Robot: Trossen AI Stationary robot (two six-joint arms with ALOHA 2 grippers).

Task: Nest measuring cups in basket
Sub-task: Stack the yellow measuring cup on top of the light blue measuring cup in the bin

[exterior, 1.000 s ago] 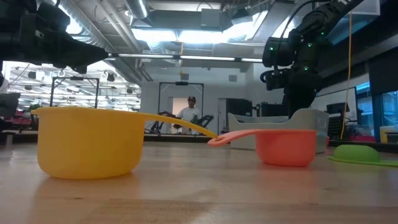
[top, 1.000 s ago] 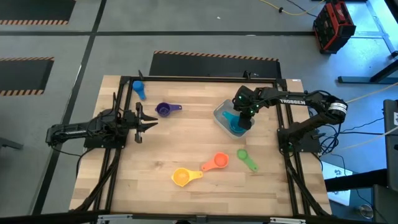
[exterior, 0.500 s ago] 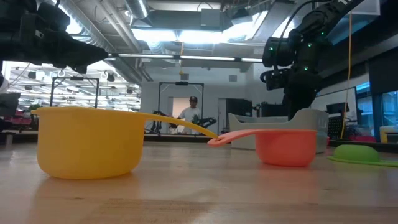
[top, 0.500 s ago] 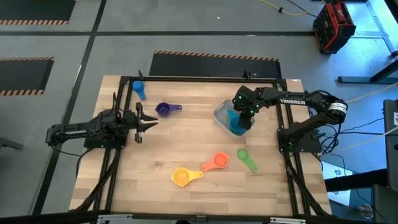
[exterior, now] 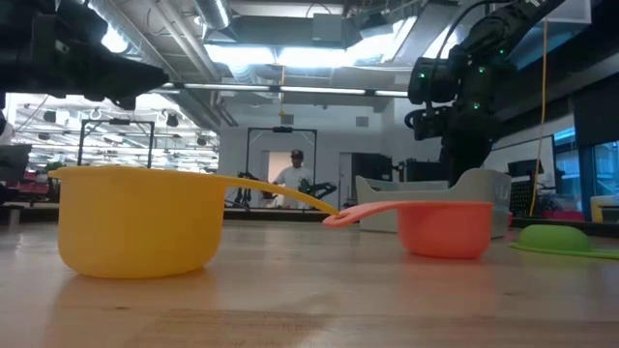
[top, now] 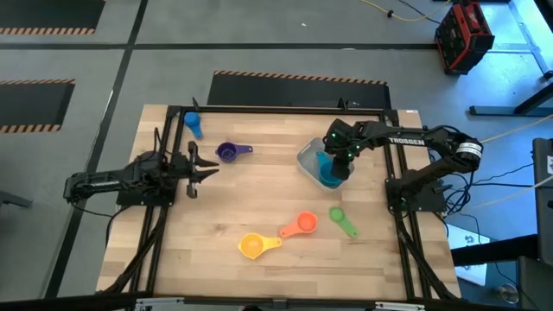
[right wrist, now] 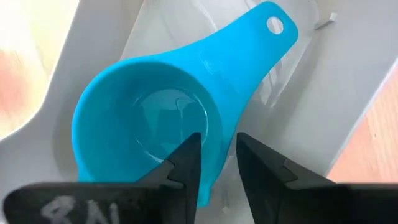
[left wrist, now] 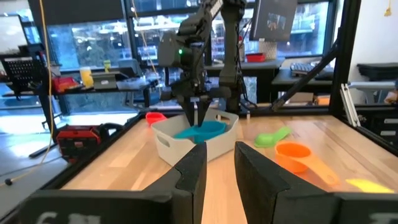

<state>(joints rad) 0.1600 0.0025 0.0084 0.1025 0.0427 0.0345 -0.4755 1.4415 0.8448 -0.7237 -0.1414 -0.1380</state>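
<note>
The teal cup (top: 327,170) lies in the pale grey basket (top: 307,161) on the table's right half. My right gripper (top: 338,161) stands over it, pointing down and part open. My left gripper (top: 207,169) waits level at the left side, fingers a narrow gap apart and touching nothing. The purple cup (top: 227,153) and blue cup (top: 192,123) lie far left. The orange cup (top: 302,225), yellow cup (top: 252,246) and green cup (top: 342,220) lie on the near half. A red cup (left wrist: 155,116) shows behind the basket. My right gripper has let go of the teal cup, its fingers still over the bowl's rim (right wrist: 219,144) beside the handle. It comes from above, pointing down. The cup sits inside the basket with its handle (right wrist: 258,43) slanting toward the basket's wall.
Black rails run along the table's left and right edges. Bare wood lies between the purple cup and the basket. A person (exterior: 293,174) stands far off in the room beyond the table.
</note>
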